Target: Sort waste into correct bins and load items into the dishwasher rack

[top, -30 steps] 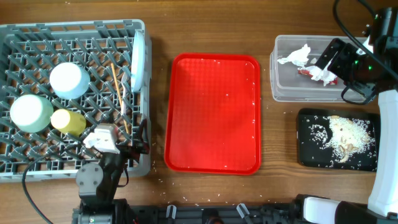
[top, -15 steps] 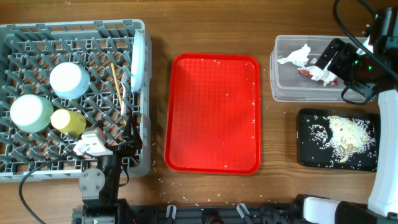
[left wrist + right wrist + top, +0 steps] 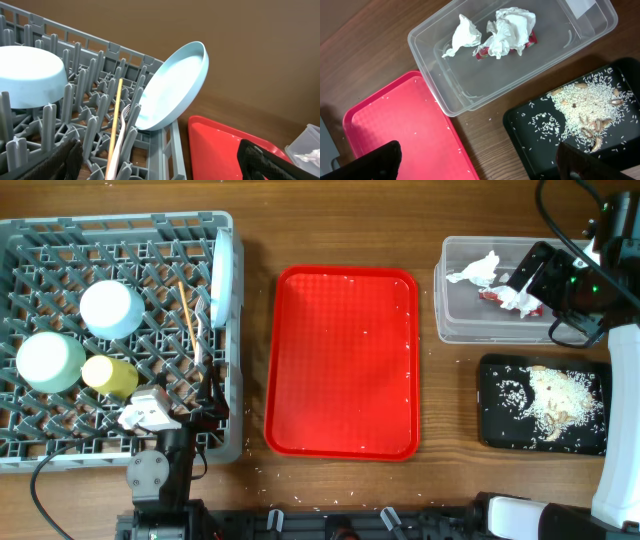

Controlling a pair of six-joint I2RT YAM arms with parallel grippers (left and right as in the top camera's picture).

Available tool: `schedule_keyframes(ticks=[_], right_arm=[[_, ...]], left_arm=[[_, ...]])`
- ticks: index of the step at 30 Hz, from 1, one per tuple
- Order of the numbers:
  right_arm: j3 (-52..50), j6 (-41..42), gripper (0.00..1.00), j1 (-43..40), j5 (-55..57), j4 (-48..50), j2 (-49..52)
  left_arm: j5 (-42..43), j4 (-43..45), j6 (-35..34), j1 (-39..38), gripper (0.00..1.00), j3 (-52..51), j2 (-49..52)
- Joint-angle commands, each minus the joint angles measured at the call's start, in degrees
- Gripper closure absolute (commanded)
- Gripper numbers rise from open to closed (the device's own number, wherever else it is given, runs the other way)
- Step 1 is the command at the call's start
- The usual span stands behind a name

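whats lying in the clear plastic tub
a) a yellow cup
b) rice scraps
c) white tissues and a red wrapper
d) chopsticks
c: the clear tub holds crumpled white tissues with a red wrapper partly under them, while the rice sits in the black tray beside it.

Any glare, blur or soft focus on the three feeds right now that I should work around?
Overhead: sharp and evenly lit, with only a mild bright patch on the red plastic serving tray. Left wrist: the pale blue round plate is crisp, but the dark jaws along the bottom edge are out of focus. Right wrist: the crumpled white tissues and beige rice scraps are sharp; the jaws are blurred in the bottom corners.
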Motion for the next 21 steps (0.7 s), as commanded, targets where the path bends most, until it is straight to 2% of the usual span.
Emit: schedule_keyframes(ticks=[1,7,10,13,15,21], right_arm=[[0.3,-1.0,0.0,-0.2,0.6,0.1,0.6],[0.3,-1.0,0.0,-0.2,0.6,0.1,-1.7],[0.3,-4.3,0.0,-0.2,1.1,-0.1,-7.8],[-1.4,-2.5,0.0,-0.2,0.5,2.2,-15.8],[-7.4,-2.7,0.0,-0.2,-2.2,9.2,-23.9],[-36.1,-2.6,0.0,-0.1,-10.4,33.3,-50.1]], left_arm=[[-1.0,-0.1,0.9,0.2,0.0,-0.5,-0.7],[-1.0,-0.1,0.9,0.2,0.0,-0.5,-0.7],[-1.0,-0.1,0.9,0.2,0.0,-0.5,-0.7],[-1.0,-0.1,0.9,0.2,0.0,-0.5,-0.7],[-1.0,-0.1,0.9,0.2,0.0,-0.5,-0.7],[-1.0,-0.1,0.9,0.2,0.0,-0.5,-0.7]])
